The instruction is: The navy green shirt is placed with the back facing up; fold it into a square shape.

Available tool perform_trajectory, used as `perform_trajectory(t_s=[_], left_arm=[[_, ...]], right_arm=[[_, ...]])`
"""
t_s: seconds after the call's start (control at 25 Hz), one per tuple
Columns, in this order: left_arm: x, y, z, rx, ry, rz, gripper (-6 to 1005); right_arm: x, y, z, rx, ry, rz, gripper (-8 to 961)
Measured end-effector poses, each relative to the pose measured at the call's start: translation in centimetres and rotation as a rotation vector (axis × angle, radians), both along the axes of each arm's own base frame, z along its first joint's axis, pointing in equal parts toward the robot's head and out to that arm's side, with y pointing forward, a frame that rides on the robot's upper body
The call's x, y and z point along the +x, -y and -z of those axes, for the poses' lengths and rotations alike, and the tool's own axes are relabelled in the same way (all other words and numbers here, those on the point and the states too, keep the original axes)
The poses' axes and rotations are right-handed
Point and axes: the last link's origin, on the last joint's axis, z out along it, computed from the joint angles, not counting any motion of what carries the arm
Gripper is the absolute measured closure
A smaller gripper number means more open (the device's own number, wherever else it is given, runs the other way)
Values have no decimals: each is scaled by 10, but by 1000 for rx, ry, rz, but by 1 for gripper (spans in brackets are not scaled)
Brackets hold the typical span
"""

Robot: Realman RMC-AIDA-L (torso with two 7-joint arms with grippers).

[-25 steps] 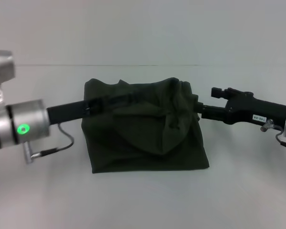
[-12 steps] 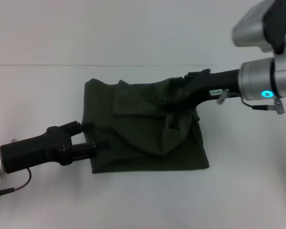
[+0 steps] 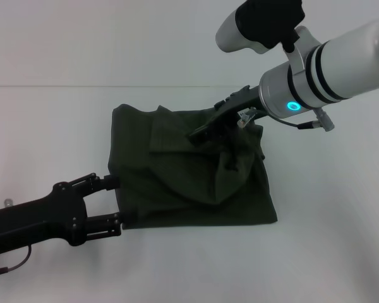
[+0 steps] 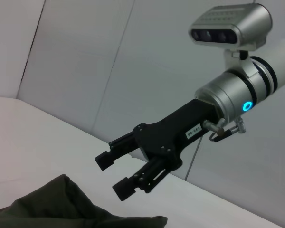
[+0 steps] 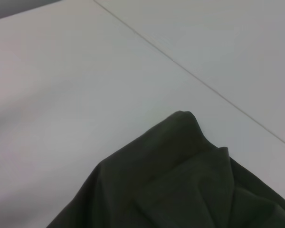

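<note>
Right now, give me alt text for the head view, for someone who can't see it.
A dark olive shirt, folded into a rough square with rumpled layers on top, lies on a white table. The left claw sits open at its near left edge, while the right claw hangs open above the rumpled far part.

Navy green shirt [image 3: 189,173]: soft matt knit cloth, creased.
Worktop [image 3: 328,252]: smooth, matt white surface.
Left pincer [image 3: 115,202]: matt black plastic.
Right pincer [image 3: 202,131]: matt black; its arm is satin silver metal.
</note>
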Motion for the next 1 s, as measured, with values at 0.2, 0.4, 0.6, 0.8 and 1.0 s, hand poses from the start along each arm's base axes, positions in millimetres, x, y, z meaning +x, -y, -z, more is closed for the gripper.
perform_trajectory(t_s=[0.2, 0.4, 0.6, 0.8, 1.0], left_arm=[[-2, 4, 3, -6, -11, 6, 95], [-2, 4, 4, -17, -18, 13, 95], [2, 6, 7, -40, -24, 44, 95], [5, 7, 10, -44, -13, 57, 94], [8, 4, 10, -45, -8, 64, 94]], right_arm=[[-5, -1, 1, 15, -15, 49, 11], [-6, -6, 0, 57, -14, 114, 11], [-4, -9, 15, 64, 51, 161, 11], [-1, -10, 30, 83, 72, 133, 12], [4, -13, 38, 109, 57, 104, 11]])
